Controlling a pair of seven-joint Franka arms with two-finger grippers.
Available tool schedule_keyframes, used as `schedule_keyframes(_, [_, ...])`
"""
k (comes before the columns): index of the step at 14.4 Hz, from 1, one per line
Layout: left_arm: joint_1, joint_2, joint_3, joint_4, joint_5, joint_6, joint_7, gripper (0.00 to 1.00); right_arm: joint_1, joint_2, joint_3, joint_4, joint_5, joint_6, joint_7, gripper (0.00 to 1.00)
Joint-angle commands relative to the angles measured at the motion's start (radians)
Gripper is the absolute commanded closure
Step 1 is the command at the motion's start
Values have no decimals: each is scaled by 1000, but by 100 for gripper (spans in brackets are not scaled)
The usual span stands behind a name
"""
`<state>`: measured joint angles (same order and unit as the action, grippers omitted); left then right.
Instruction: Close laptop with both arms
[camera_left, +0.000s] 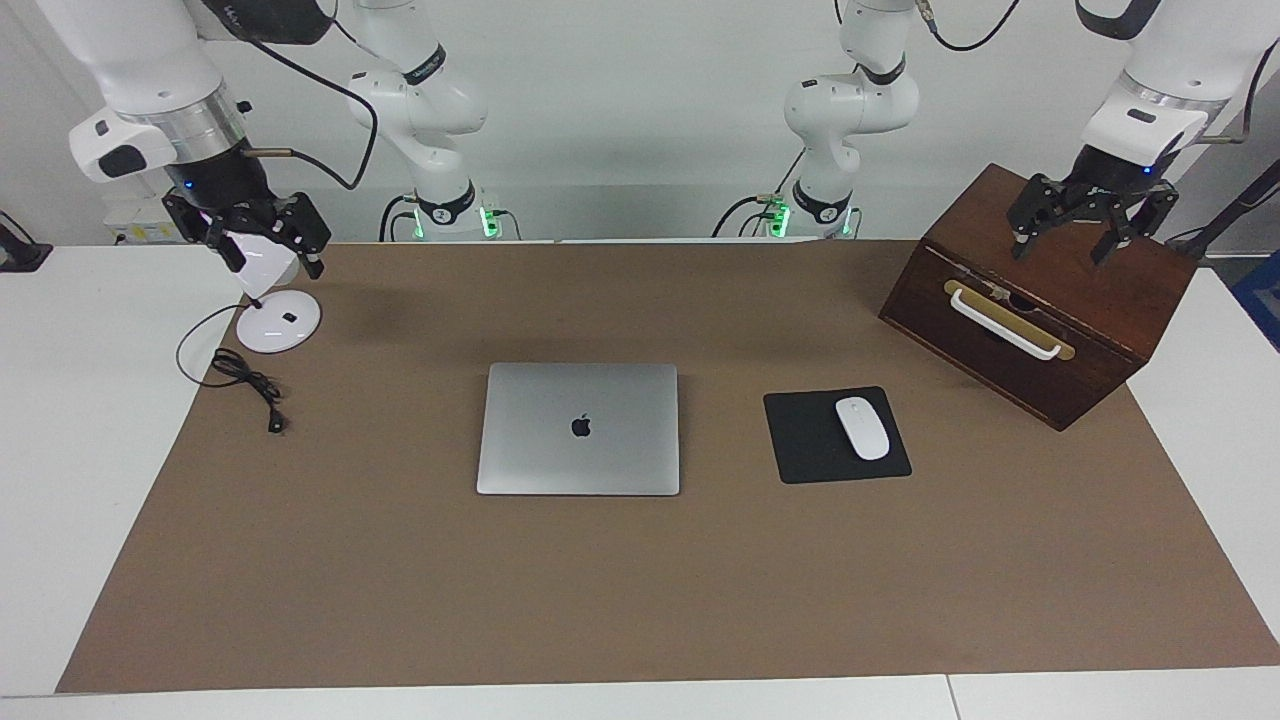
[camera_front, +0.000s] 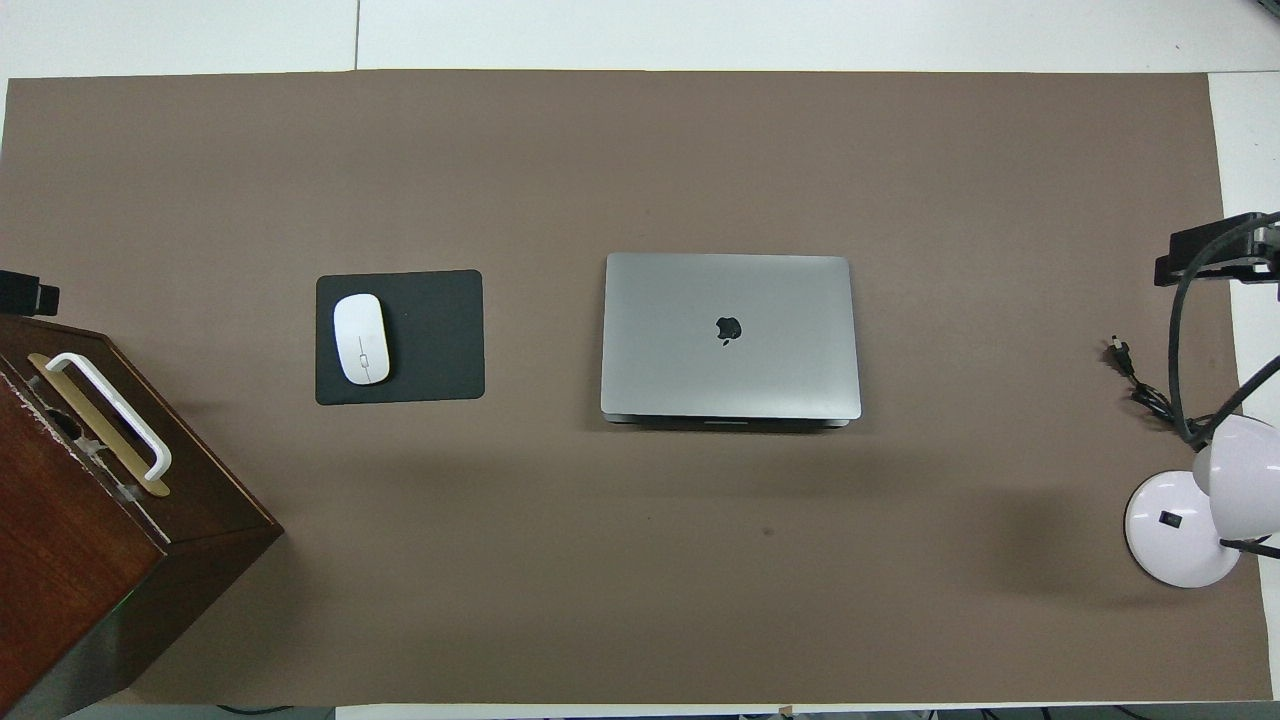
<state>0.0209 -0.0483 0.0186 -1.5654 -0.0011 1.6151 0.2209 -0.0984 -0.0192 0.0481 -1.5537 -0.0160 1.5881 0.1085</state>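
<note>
- White walls back a white table covered by a wide brown mat.
- At the middle of the mat lies the laptop, its lid flat down and the dark logo facing up.
- Beside it, toward the left arm's end of the table, a black mouse pad carries a white mouse.
- A dark wooden box with a white handle stands at that same end, nearer to the robots than the mouse pad.
- Over the box hangs the left gripper, its fingers spread wide and holding nothing.
- At the right arm's end, a white desk lamp stands with its black cord lying on the mat.
- Over the lamp's shade hangs the right gripper, fingers likewise spread, grasping nothing.
</note>
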Motion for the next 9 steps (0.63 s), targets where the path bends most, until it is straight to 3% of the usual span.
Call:
schedule_keyframes(1, [11,10,-11,19,26,-12,-12,0,-14,-21,16,-31,-51,21,-4,0])
schedule_keyframes(9, [10,7,-11,12,24,0,-58,0,-14,-21,16,-31,-51,12,2,0])
